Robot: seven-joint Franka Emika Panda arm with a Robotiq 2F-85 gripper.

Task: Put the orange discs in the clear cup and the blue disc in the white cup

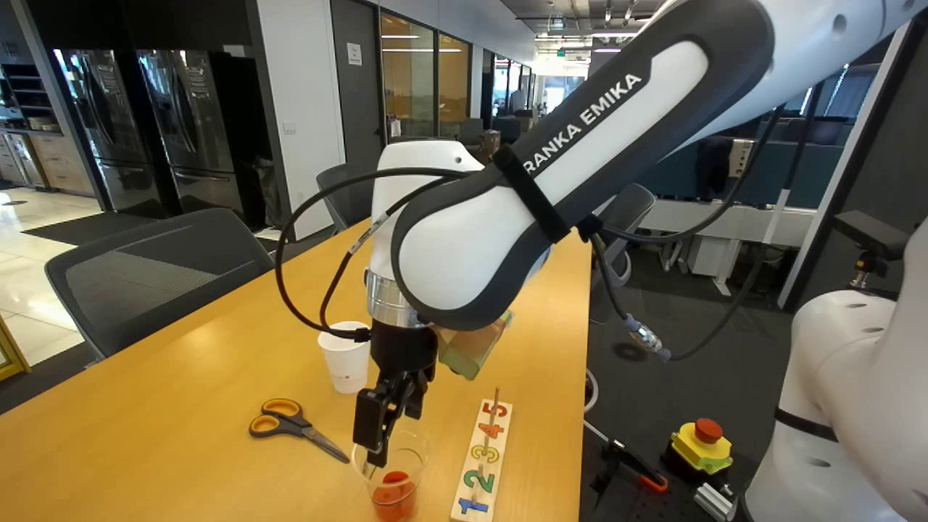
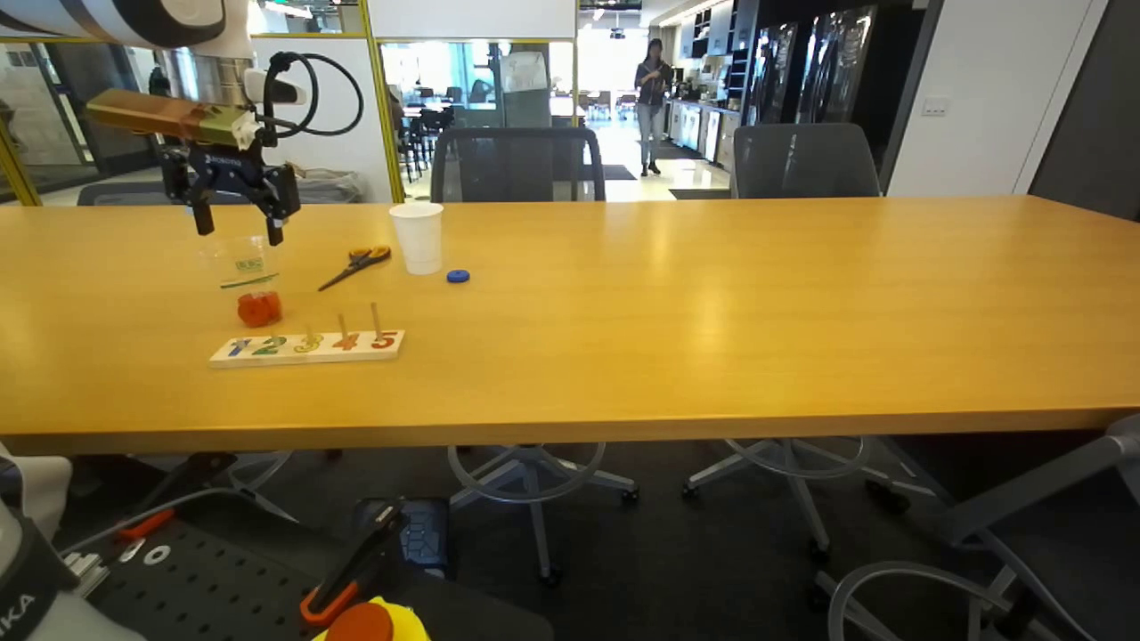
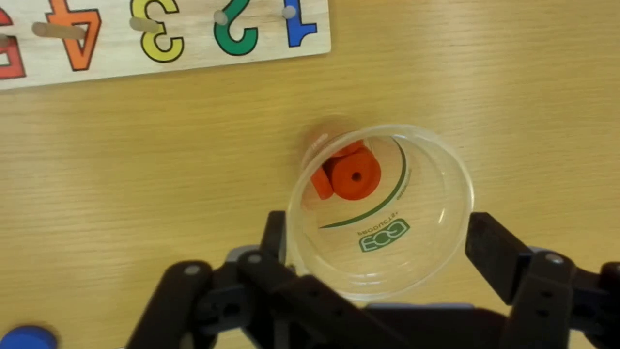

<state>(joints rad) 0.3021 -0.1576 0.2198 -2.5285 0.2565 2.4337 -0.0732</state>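
Observation:
The clear cup (image 3: 426, 213) stands on the table with several orange discs (image 3: 356, 177) inside at the bottom. The cup (image 1: 417, 458) (image 2: 249, 265) and discs (image 1: 395, 496) (image 2: 259, 309) show in both exterior views. My gripper (image 3: 380, 237) is open and empty above the cup, fingertips apart on either side of its rim in the wrist view; I cannot tell whether they touch it. The gripper also shows in both exterior views (image 1: 395, 435) (image 2: 240, 228). The blue disc (image 2: 458, 276) lies on the table beside the upright white cup (image 2: 418, 239). The disc is partly seen in the wrist view (image 3: 29, 338).
A wooden number board (image 2: 307, 349) with upright pegs lies near the clear cup, also in the wrist view (image 3: 193, 48). Orange-handled scissors (image 1: 290, 423) lie between the two cups. The wooden table (image 2: 712, 338) has chairs along its far side.

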